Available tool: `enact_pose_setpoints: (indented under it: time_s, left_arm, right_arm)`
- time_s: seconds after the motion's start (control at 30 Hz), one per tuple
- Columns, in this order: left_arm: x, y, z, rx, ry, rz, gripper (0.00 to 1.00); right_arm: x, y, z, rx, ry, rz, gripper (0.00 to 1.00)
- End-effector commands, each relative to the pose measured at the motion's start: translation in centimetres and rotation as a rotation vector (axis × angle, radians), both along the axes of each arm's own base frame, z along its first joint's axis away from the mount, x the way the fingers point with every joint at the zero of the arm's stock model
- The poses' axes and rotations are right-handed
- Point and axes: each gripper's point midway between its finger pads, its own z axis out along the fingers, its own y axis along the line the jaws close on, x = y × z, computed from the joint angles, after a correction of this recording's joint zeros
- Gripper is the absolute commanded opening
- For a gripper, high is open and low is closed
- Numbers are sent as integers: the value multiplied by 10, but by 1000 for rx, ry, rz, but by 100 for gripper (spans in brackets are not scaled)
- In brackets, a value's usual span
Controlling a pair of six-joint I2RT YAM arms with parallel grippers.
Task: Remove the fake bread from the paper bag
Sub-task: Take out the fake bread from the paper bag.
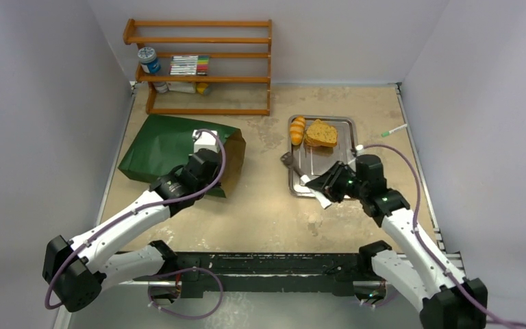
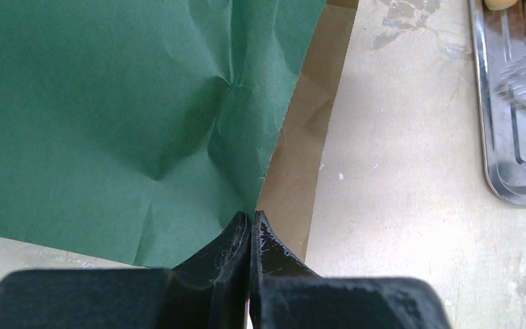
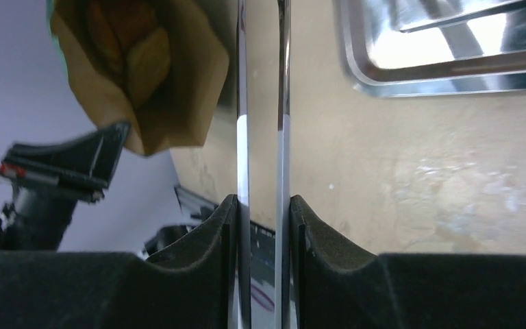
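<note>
Bread (image 1: 320, 133) sits partly on the tray (image 1: 342, 130) toward the far right corner, partly inside the paper bag (image 1: 168, 144) by the left edge; left gripper (image 2: 251, 218) pinches the bag's mouth, right gripper (image 3: 264, 203) clamps the tongs (image 3: 241, 103)

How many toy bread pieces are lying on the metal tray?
2: a striped orange roll in the far left corner of the tray, a brown slice beside it. Others may hide underneath.
</note>
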Motion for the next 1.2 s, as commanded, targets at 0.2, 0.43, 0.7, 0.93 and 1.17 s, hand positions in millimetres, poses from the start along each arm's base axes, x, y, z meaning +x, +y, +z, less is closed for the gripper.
enact_pose_setpoints:
  time_s: [0.2, 0.43, 0.7, 0.93, 1.17]
  left_arm:
    - [-15, -3, 11, -34, -7, -80, 0]
    - [-29, -1, 9, -63, 18, -101, 0]
    - [-36, -14, 11, -143, 50, -127, 0]
    - [-43, -26, 12, -172, 107, -157, 0]
    - [-45, -26, 12, -160, 155, -143, 0]
  right_arm:
    - [-2, 119, 55, 118, -181, 300, 31]
    - [-2, 149, 57, 154, -209, 405, 31]
    - [4, 181, 51, 226, -239, 508, 31]
    - [11, 203, 33, 267, -257, 573, 31]
    - [10, 213, 3, 285, -242, 636, 31]
